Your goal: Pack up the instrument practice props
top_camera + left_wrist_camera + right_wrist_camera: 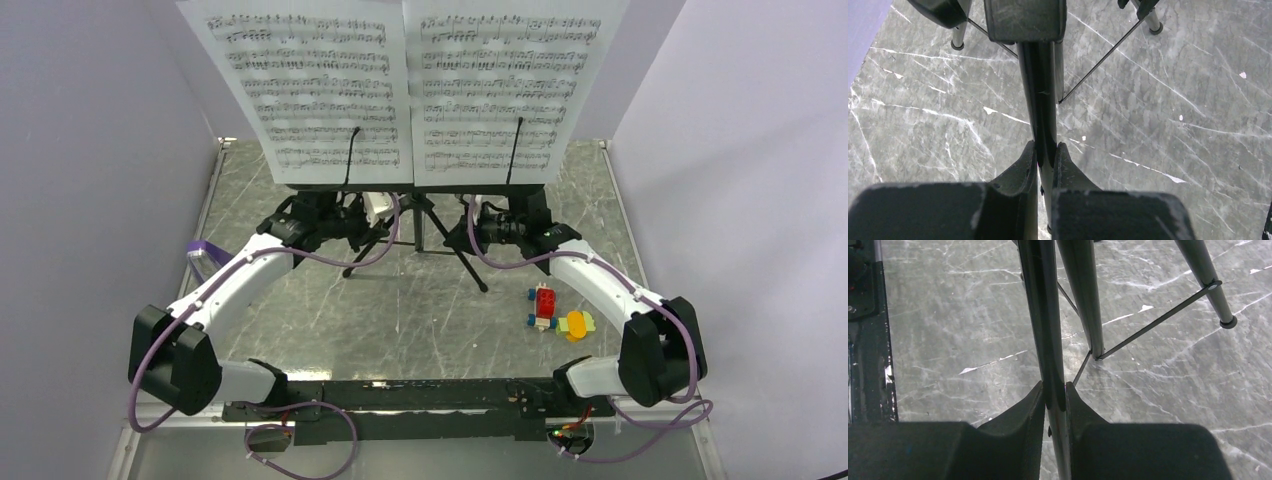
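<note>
The music stand [420, 228] stands upright at the middle of the counter [400, 320], toward the far side. Two sheets of music [320, 90] are spread on its desk, each pinned by a thin wire holder. Both arms reach forward from the near edge, elbows bent outward, forearms angling inward so the wrists meet low under the desk on either side of the tripod. The left end effector [1045, 150] is clamped tight on a slim black tube of the lower frame, which appears to be a leg rather than the centre pole. The right end effector [1054, 390] grips a similar tube from the opposite side, its fingers pressed to both flanks. In my judgement this paired low hold steadies the stand for folding the legs or lifting it whole, and with the pages not yet removed, packing is at an early stage. Some toy blocks [558, 312] lie well apart, near the right arm.
</note>
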Robot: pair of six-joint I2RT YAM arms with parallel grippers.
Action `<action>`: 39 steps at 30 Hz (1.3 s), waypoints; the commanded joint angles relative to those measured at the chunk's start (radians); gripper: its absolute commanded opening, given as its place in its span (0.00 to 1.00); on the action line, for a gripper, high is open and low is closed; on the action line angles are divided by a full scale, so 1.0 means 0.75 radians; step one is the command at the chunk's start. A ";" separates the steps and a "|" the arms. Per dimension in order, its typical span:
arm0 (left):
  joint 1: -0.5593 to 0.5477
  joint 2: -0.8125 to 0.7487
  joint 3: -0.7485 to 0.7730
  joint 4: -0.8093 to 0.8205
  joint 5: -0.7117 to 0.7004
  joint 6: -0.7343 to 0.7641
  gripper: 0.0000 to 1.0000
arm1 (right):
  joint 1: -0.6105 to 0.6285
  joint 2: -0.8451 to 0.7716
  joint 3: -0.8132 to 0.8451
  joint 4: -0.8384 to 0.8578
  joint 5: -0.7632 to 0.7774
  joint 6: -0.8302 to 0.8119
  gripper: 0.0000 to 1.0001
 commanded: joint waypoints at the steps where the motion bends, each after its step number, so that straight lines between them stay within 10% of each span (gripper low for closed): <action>1: -0.018 -0.042 -0.058 -0.155 0.115 0.081 0.05 | 0.012 0.040 0.039 -0.027 0.024 0.010 0.16; 27: 0.078 0.030 0.127 -0.510 0.236 0.183 0.02 | 0.024 0.012 0.156 -0.204 -0.080 0.131 0.19; 32: 0.078 -0.024 0.046 -0.475 0.175 0.165 0.43 | 0.011 -0.036 0.184 -0.332 -0.018 0.053 0.46; 39: 0.080 -0.243 -0.167 -0.403 0.095 0.269 0.73 | -0.018 -0.169 0.176 -0.531 0.112 -0.090 0.83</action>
